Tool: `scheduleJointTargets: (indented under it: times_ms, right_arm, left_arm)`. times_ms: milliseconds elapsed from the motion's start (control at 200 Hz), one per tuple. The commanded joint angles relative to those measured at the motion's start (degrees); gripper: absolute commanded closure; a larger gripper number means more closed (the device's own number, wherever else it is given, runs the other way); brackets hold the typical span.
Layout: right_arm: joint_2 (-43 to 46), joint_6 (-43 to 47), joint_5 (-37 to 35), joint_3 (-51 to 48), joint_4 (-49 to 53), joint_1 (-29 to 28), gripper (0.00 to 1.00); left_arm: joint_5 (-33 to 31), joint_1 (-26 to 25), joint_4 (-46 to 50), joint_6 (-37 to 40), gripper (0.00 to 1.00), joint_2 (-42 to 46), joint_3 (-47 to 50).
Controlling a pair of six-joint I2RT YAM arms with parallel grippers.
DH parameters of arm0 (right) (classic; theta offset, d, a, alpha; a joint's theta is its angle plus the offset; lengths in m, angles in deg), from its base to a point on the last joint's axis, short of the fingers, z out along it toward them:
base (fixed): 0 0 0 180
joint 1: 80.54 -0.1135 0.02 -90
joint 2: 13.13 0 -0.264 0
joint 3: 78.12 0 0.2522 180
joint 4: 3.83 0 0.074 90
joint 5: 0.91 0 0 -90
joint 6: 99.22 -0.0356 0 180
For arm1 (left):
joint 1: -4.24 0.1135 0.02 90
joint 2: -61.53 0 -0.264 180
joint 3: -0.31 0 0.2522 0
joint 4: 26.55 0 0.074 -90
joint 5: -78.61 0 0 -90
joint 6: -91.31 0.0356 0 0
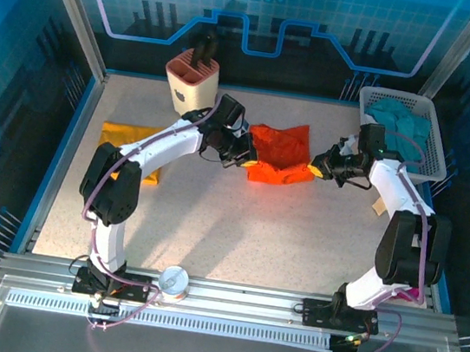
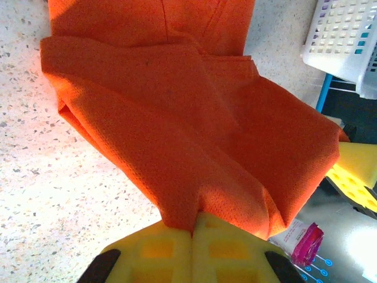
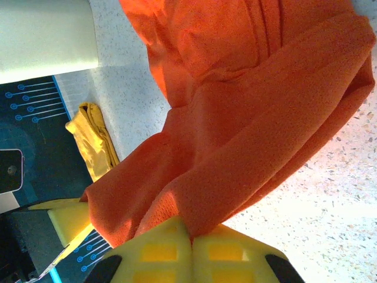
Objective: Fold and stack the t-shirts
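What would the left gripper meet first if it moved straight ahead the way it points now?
The orange t-shirt: the left gripper is shut on its edge, and the cloth lies directly ahead. What lies beyond is unclear.

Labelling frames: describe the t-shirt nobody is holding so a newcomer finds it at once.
Start at the speckled table and go to its left edge, nearer than the beige holder. The mustard-yellow t-shirt lies there, partly hidden by the left arm. Unlike the orange-red t-shirt mid-table, neither arm holds it.
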State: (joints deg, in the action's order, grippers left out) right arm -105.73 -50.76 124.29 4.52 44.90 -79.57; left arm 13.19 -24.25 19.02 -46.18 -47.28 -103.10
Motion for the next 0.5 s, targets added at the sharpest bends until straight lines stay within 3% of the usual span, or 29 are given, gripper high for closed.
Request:
scheduleJointTargets:
  times_ms: [0, 210, 495]
  right_arm:
    - [0.54, 0.71, 1.56, 0.89, 0.76, 0.94, 1.0]
    - [5.6, 2.81, 0.7, -5.49, 2.43, 0.57, 1.0]
    - [16.23, 2.69, -0.25, -18.13, 2.3, 0.22, 1.0]
  left_arm:
    - [2.11, 0.15, 1.17, 1.3, 1.0, 0.57, -1.09]
    - [2.29, -1.28, -1.9, 0.86, 1.0, 5.64, 6.93]
    - [-0.24, -7.09, -9.95, -4.49, 1.0, 15.58, 24.31]
